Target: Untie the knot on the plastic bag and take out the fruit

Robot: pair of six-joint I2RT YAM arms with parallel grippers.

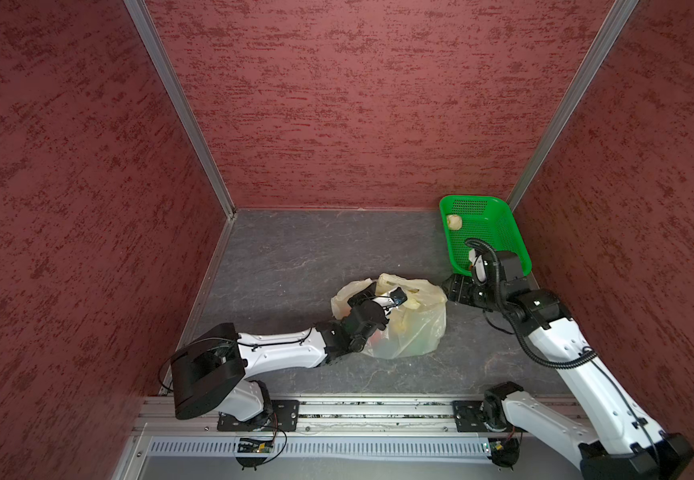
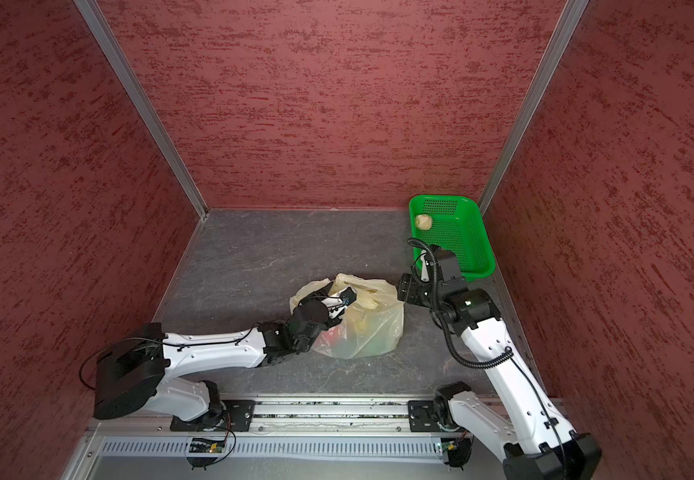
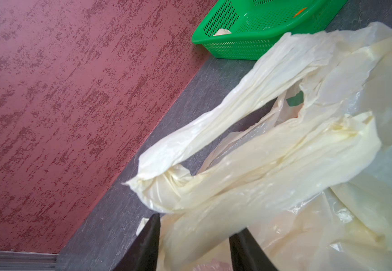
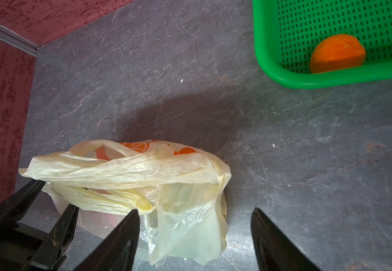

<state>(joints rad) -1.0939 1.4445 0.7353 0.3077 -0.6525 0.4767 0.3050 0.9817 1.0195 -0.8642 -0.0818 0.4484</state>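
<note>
Left claw (image 3: 200, 225) half-closed astride a handle of the plastic bag (image 1: 415, 328) mid-worktop (image 1: 295, 257); cannot tell whether pinching. Right claw (image 4: 195, 210) gaping, empty, beside the bag. Looks untied already. Orange (image 4: 338, 56) and cream piece (image 1: 454, 221) in basket (image 1: 478, 198); remaining fruit (image 1: 418, 345) to lift out.

grey table (image 1: 295, 257), plastic bag (image 1: 420, 328), green basket (image 1: 490, 232)

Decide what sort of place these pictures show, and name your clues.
Likely a robot test booth: two white robot arms bolted to an aluminium rail, red textured walls boxing in a grey tabletop.
</note>
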